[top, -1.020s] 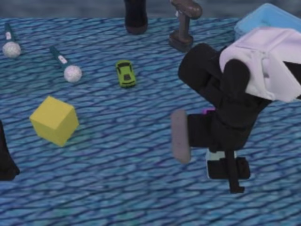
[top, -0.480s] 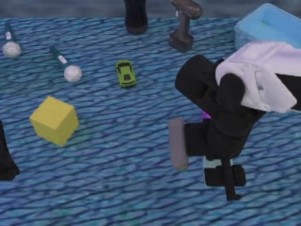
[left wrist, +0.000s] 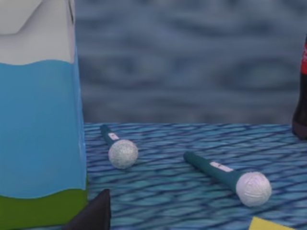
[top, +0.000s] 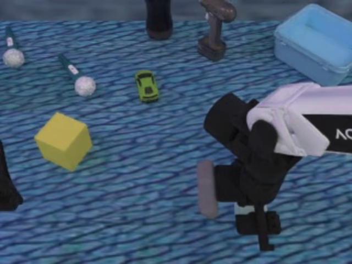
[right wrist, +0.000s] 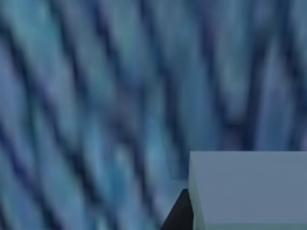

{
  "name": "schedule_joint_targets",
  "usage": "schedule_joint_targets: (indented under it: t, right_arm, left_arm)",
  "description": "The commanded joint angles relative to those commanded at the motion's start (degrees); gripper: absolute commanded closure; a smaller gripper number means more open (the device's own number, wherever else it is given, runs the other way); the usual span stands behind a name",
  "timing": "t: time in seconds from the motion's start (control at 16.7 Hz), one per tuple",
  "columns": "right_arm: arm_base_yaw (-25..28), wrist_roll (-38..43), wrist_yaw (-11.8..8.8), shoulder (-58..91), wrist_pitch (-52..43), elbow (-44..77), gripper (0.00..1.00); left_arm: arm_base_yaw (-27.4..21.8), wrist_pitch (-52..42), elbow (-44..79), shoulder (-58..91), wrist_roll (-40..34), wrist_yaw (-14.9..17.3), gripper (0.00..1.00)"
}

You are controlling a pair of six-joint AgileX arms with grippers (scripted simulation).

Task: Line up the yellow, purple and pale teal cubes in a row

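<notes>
The left end effector (top: pixel 6 192) is parked at the left edge of the top view; only a dark sliver shows and I cannot tell how its fingers stand. Just right of it, in the middle left, the yellow cube (top: pixel 63 139) sits alone on the table (top: pixel 137 181), turned at an angle to the weave: large, matte, mustard, sharp-edged. Being skewed and far from the others, it would likely leave a crooked row unless squared up.

At the lower right of centre, the right end effector (top: pixel 250 212) points down and seems to grip the pale teal cube (top: pixel 245 209), of which only a thin mint strip shows between the black fingers. The right wrist view shows a flat, pale grey-teal block face filling its lower right corner, over blurred table. The hold looks narrow and near one edge, so the small cube could twist or slip out on a quick move, or land tilted.

The purple cube is not visible anywhere; I judge it hidden beneath the right arm, where a low sweep might knock it away unseen.
</notes>
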Motion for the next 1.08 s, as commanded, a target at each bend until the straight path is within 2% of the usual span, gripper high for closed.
schedule_joint_targets:
  t: [0.06, 0.84, 1.08]
  right_arm:
    - [0.0, 0.0, 0.0, 0.0, 0.0, 0.0, 1.0]
    - [0.0, 0.0, 0.0, 0.0, 0.0, 0.0, 0.02]
    - [0.0, 0.0, 0.0, 0.0, 0.0, 0.0, 0.0]
  left_arm:
    - [0.0, 0.0, 0.0, 0.0, 0.0, 0.0, 0.0]
    - [0.0, 0.0, 0.0, 0.0, 0.0, 0.0, 0.0]
    - [0.0, 0.0, 0.0, 0.0, 0.0, 0.0, 0.0]
